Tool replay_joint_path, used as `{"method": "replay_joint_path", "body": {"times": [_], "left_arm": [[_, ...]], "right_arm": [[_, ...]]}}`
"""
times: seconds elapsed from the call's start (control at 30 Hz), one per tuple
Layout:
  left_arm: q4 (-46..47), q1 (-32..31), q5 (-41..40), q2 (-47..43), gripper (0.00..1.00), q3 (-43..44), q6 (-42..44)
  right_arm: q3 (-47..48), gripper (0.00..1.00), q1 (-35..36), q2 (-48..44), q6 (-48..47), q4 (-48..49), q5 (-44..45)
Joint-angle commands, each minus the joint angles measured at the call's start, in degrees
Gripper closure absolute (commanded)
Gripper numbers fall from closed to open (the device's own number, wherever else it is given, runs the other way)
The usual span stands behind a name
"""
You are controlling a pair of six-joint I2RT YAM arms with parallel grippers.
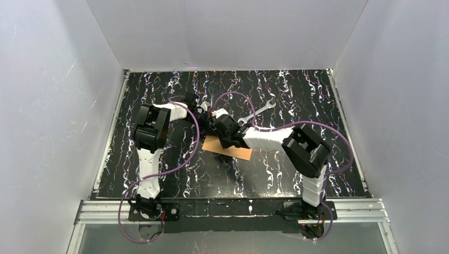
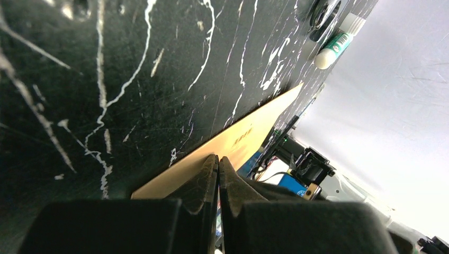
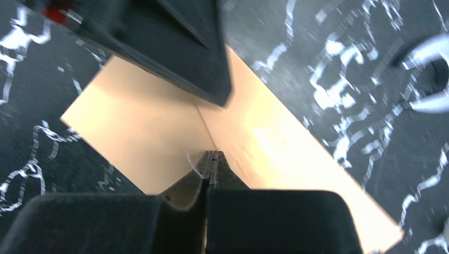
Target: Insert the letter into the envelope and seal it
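Black marbled tabletop [image 1: 296, 95], veined in white and boxed in by plain white walls [image 1: 227, 32], fills every view. At its middle the right gripper [image 3: 210, 161] has its two fingertips pressed tight together with nothing visible between them. The tips are set down on the envelope [image 3: 137, 127] just where its fold lines meet. The left gripper [image 2: 218, 166] is closed in the same way, its tips meeting at the envelope's long edge; whether they catch the paper there cannot be told. Seen from the right wrist, the left gripper's dark body hangs over the far part of the envelope, so the two claws stand close, facing each other across it. The orange-brown envelope itself lies flat on the table between the two arms, slightly askew. Farther out, a metal wrench [image 1: 257, 112] lies on the table behind the right arm's wrist, apart from the envelope. A white tube with a green label [image 2: 337, 46] lies farther off on the tabletop in the left wrist view. Purple cables [image 1: 195, 138] loop along both arms.
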Motion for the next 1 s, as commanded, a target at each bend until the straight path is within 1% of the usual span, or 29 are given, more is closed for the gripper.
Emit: {"method": "replay_joint_path", "body": {"times": [0.0, 0.23, 0.3, 0.4, 0.47, 0.5, 0.6, 0.63, 0.7, 0.8, 0.9, 0.97], "left_arm": [[-5.7, -0.1, -12.5, 4.6, 1.0, -1.6, 4.4], [-6.5, -0.1, -12.6, 4.9, 1.0, -1.3, 5.3], [-6.8, -0.2, -12.2, 4.4, 1.0, -1.2, 5.7], [-7.0, -0.1, -10.4, 2.4, 1.0, -0.8, 6.2], [-7.4, -0.1, -8.4, 0.8, 0.99, 0.0, 6.0], [-7.5, -0.1, -7.1, -0.3, 0.97, 0.5, 5.6], [-4.6, -0.2, -0.9, -3.7, 0.81, 1.3, 2.9], [-2.9, -0.1, 1.0, -4.8, 0.79, 1.3, 1.6], [-1.1, -0.2, 2.1, -6.7, 0.77, 1.7, -0.3], [-3.4, -0.1, 0.4, -7.2, 0.79, 2.8, 0.9], [-7.0, -0.1, -1.3, -5.9, 0.87, 3.4, 2.6], [-6.9, -0.2, -1.7, -5.7, 0.92, 1.9, 2.6]], "right_arm": [[-8.5, 0.97, -2.2, -4.6, 2.4, -9.2, 0.5], [-13.2, 0.96, -3.2, -11.0, 6.2, -9.1, 0.8], [-12.8, 0.94, -3.2, -13.1, 6.5, -9.3, 0.5], [-10.9, 0.89, -3.3, -15.8, 6.3, -8.5, -1.3], [-8.5, 0.88, -3.3, -15.6, 6.2, -8.4, -2.6], [-7.0, 0.87, -3.3, -14.9, 6.0, -8.4, -3.3], [-1.9, 0.86, -3.3, -11.2, 6.0, -8.7, -4.0], [-0.4, 0.86, -3.3, -9.7, 6.2, -9.0, -3.6], [3.4, 0.86, -3.4, -6.6, 7.3, -12.0, -1.5], [7.6, 0.84, -3.4, -2.7, 8.2, -15.1, 1.4], [9.9, 0.84, -3.4, 0.0, 7.9, -16.6, 2.4], [10.5, 0.84, -3.4, 1.0, 7.7, -17.0, 2.6]]}}
